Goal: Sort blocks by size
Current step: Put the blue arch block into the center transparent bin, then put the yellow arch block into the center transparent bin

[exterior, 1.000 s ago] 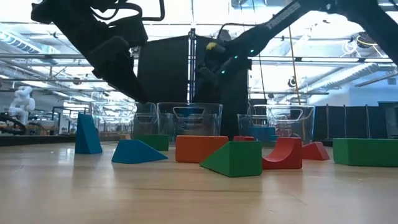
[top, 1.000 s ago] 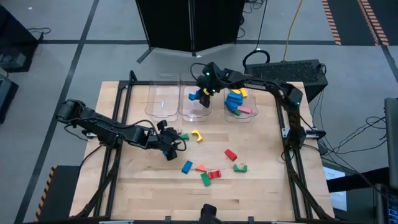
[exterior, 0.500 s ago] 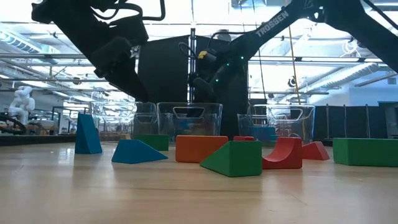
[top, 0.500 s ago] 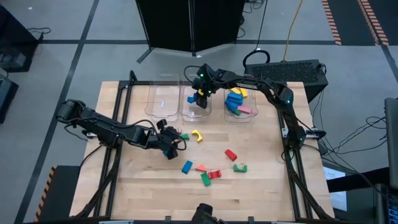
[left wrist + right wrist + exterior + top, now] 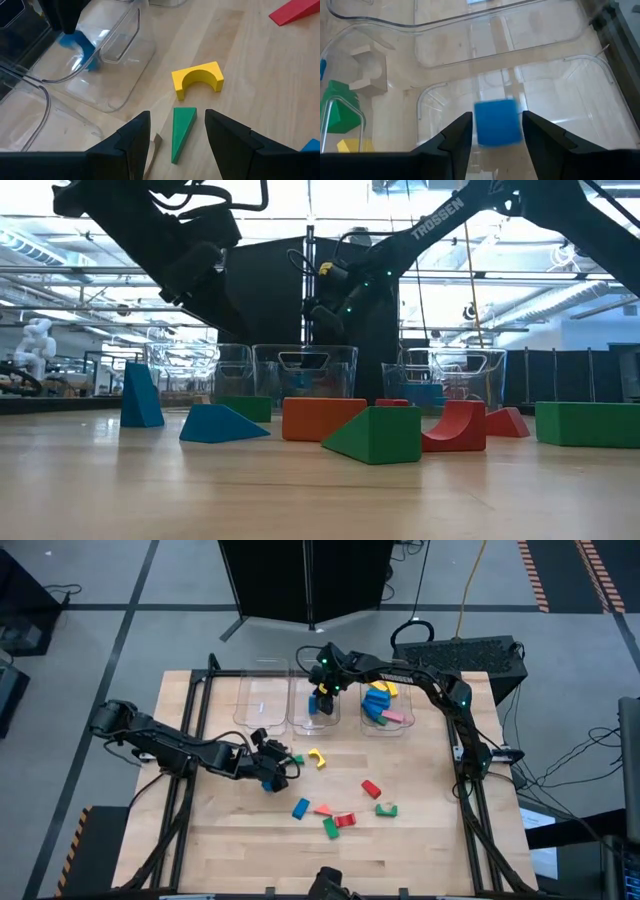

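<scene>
Bare tabletop (image 5: 220, 830) left of block cluster (image 5: 340, 813); bins (image 5: 315, 700) along the far edge.

Left pincer (image 5: 283, 772) open low, right pincer (image 5: 322, 700) parted

left claw (image 5: 175, 132) open over green wedge (image 5: 182, 131), yellow arch (image 5: 197, 80) just beyond, clear bin (image 5: 107, 60)
</scene>
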You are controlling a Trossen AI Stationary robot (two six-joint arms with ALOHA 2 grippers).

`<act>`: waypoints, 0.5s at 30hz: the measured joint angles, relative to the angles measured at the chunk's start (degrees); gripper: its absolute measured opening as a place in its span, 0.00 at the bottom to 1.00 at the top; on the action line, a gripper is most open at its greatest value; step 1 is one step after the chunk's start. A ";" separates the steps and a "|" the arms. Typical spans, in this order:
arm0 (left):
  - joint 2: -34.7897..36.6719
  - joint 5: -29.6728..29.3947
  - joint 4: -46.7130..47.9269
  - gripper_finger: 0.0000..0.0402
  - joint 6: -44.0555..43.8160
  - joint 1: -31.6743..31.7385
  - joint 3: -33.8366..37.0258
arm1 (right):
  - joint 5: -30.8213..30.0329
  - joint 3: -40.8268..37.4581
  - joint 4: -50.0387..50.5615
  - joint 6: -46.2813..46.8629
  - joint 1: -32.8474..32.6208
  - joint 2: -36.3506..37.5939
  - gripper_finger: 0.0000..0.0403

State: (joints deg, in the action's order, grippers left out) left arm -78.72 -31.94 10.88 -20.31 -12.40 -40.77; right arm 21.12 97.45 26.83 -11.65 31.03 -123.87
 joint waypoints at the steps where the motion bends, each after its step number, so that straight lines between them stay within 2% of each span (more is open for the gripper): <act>1: 0.00 0.00 0.02 0.48 -0.17 0.00 0.00 | 0.00 0.00 0.00 -0.08 0.00 0.00 0.42; 8: 0.00 -0.05 -0.08 0.48 -0.24 0.00 0.00 | -0.07 0.00 1.52 -1.21 0.02 0.99 0.51; 15: -3.43 -0.05 -7.33 0.48 3.23 0.31 -0.15 | -0.16 -0.09 5.28 -2.19 0.02 6.79 0.51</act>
State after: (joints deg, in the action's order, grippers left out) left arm -82.15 -31.99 3.54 -17.09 -12.09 -40.92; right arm 20.96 97.36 32.11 -13.85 31.05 -117.09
